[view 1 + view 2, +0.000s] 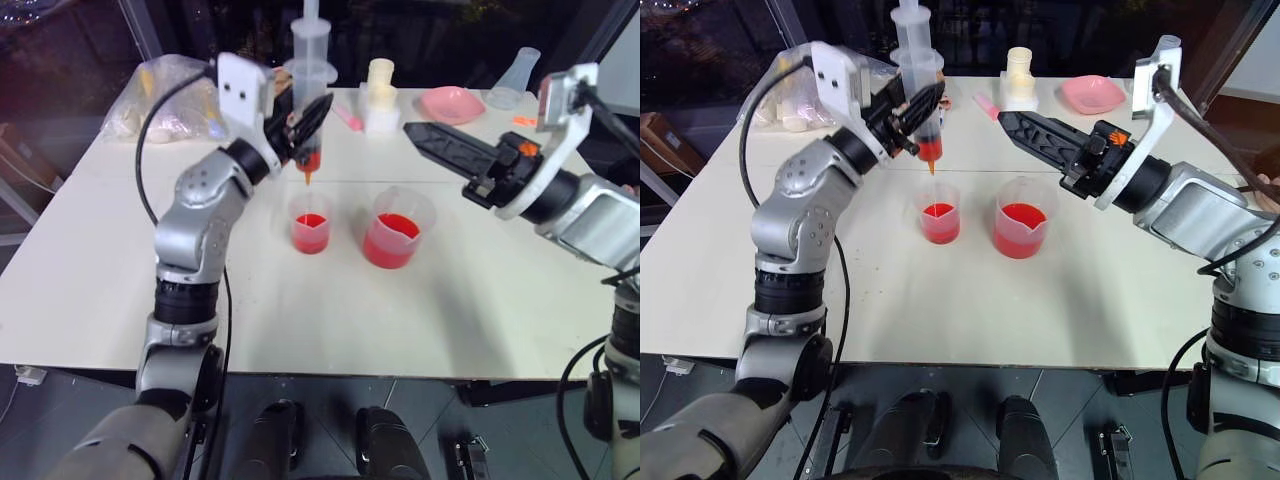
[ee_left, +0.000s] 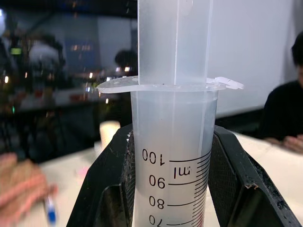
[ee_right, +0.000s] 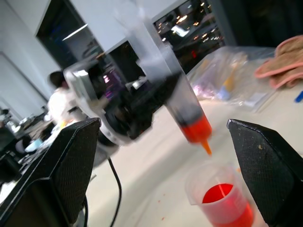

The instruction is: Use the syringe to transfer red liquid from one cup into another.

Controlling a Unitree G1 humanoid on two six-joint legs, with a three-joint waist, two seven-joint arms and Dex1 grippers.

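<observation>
The white table [image 1: 480, 320] is carrying all the working items. The left gripper [image 1: 303, 122] is clamping its two black fingers on the barrel of the syringe [image 1: 309, 70], holding it upright with the plunger standing tall above the flange. The orange tip is hanging over the smaller beaker [image 1: 310, 222], just above its rim and not touching it. A short column of red liquid [image 1: 929, 150] is sitting in the bottom of the barrel above the tip.

The right gripper [image 1: 1020, 128] is standing with its jaws spread wide and empty, pointing across the table toward the syringe, above the larger beaker [image 1: 400, 227].

The larger beaker is resting just beside the smaller one, the two apart, on the near half of the table. Both are holding red liquid, the larger one visibly more.

Assessment: the step in hand appears to be discharging the syringe into the smaller beaker. To do it well, the left gripper should be keeping the barrel vertical and the tip centred inside the rim. The right gripper should be coming onto the plunger top squarely and pressing slowly, so the stream is falling inside the beaker and the light beaker is not being knocked.
</observation>
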